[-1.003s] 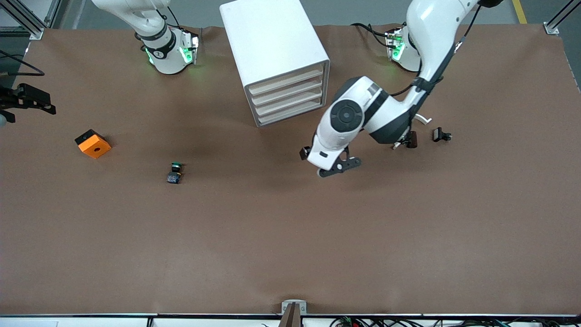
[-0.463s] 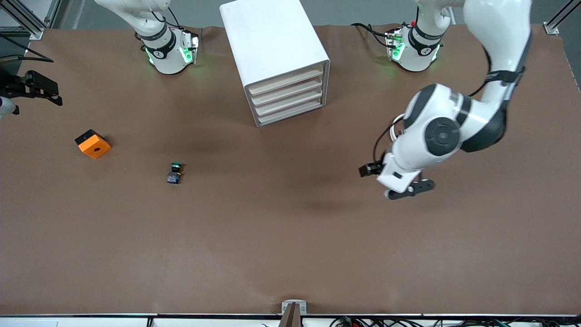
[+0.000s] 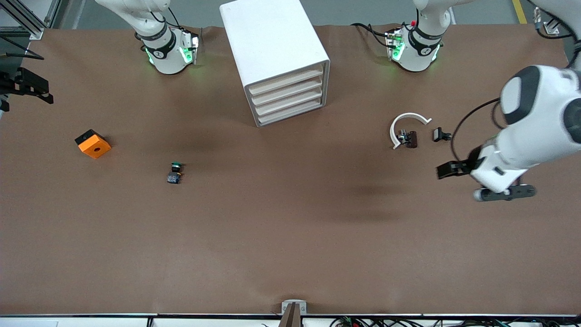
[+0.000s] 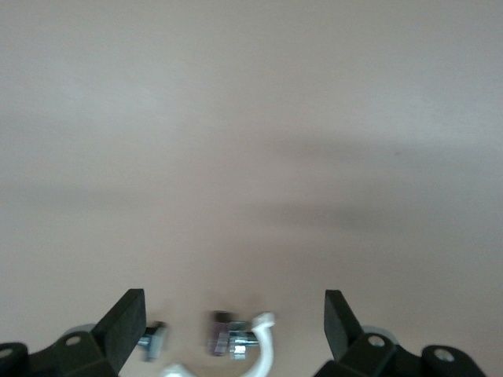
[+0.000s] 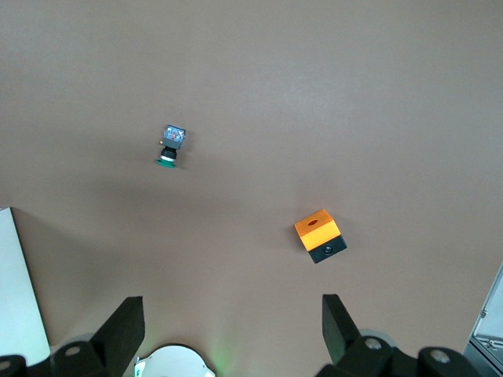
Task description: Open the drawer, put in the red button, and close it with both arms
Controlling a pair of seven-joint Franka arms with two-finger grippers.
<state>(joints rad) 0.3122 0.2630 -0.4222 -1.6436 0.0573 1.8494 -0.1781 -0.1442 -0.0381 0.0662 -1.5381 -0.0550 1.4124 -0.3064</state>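
The white cabinet (image 3: 272,50) stands at the back middle of the table, and all four cream-fronted drawers (image 3: 288,97) are shut. No red button shows in any view. My left gripper (image 3: 504,194) is open and empty, up over bare table at the left arm's end; the left wrist view (image 4: 232,314) shows its fingers wide apart. My right gripper (image 3: 27,86) is open and empty at the right arm's edge of the table; its wrist view (image 5: 232,314) looks down on the green-capped button and the orange cube.
A green-capped button (image 3: 174,172) (image 5: 170,145) and an orange cube with a hole (image 3: 93,144) (image 5: 318,236) lie toward the right arm's end. A white curved piece (image 3: 406,125) (image 4: 263,349), a dark maroon block (image 3: 411,139) and a small black part (image 3: 441,135) lie near the left arm.
My left arm has swung from in front of the cabinet out toward its own end of the table, uncovering the white curved piece. My right gripper shifted only slightly.
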